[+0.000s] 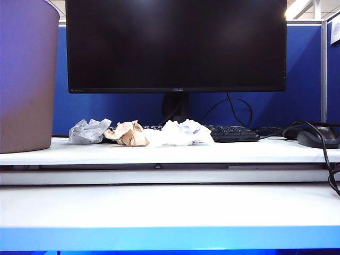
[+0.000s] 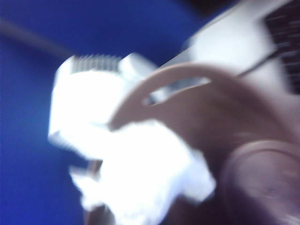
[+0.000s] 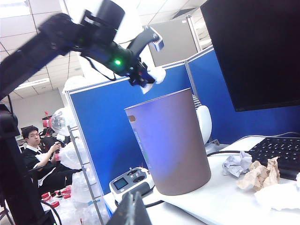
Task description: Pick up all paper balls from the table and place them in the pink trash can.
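1. The worktop (image 1: 239, 151) carries a black monitor (image 1: 175, 45) and, at the left edge of the exterior frame, the pink trash can (image 1: 26, 79), which towers over the paper wads.
2. In the right wrist view the left arm (image 3: 42, 47) reaches in from the upper left, and the left gripper (image 3: 149, 75) hangs above the can's open rim.
3. A white paper ball (image 3: 157, 75) sits between its fingers; in the blurred left wrist view the same wad (image 2: 145, 168) fills the lower centre with the can's rim curving beside it. Whether the fingers are clamped or already parting I cannot tell.
4. Only a dark tip of the right gripper (image 3: 133, 206) shows at the bottom of its own view; its fingers are shut.
5. Left on the worktop, in a row before the keyboard (image 1: 231, 133): a grey-blue wad (image 1: 89, 131), a tan wad (image 1: 127, 134), and a white wad (image 1: 180, 133).
6. Risk: the ball at the left gripper looks near the rim rather than centred, so a release could bounce it off the edge and outside the can.
7. The tan and white wads touch; grasping one may drag the other.
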Robot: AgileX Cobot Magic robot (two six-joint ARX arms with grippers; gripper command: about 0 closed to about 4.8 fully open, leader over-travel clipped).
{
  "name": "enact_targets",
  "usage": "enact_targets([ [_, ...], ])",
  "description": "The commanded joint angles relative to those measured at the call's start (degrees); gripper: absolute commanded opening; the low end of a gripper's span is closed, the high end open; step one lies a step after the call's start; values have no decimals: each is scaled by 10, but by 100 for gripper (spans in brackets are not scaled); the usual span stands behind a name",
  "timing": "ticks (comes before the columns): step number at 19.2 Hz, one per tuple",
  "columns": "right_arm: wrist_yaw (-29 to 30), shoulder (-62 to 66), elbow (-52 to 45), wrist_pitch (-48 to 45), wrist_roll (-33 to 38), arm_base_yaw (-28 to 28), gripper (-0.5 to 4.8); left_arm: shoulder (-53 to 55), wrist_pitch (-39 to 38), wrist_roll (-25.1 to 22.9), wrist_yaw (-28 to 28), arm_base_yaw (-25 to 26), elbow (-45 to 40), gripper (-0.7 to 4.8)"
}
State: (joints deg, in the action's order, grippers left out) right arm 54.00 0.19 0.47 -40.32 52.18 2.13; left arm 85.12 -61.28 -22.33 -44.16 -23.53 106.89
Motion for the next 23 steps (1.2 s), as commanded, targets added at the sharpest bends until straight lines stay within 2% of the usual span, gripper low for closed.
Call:
enact_targets([
  [1,-2,-1,-1,-24,15,-1,-5,-2,10,11,1,42,2,322],
  [3,-3,-1,-1,-24,15,0,-5,-2,12,16,10,43,2,377],
  [6,-2,-1,-1,-24,15,0,-5,-1,19,49,141,32,2,376],
  [8,0,-1,-1,-24,15,0,-5,0,20,71,189,15,2,376],
  [9,-3,-1,-1,-23,15,0,-5,0,24,80,233,14,2,376],
  [12,-10,-1,-2,-21,13,1,-5,10,33,89,458,-27,1,376],
  [13,-11,-1,-2,-21,14,0,-5,23,42,91,490,-38,1,376],
  [17,-12,-1,-2,-16,12,-1,-5,127,63,90,493,-99,1,378],
  [18,-12,-1,-2,-16,12,0,-5,168,73,90,493,-114,1,407],
  [20,-9,-1,-2,-15,12,0,-5,232,125,90,480,-133,1,412],
  [23,30,-1,-2,-15,26,0,-5,306,232,91,443,-142,1,412],
])
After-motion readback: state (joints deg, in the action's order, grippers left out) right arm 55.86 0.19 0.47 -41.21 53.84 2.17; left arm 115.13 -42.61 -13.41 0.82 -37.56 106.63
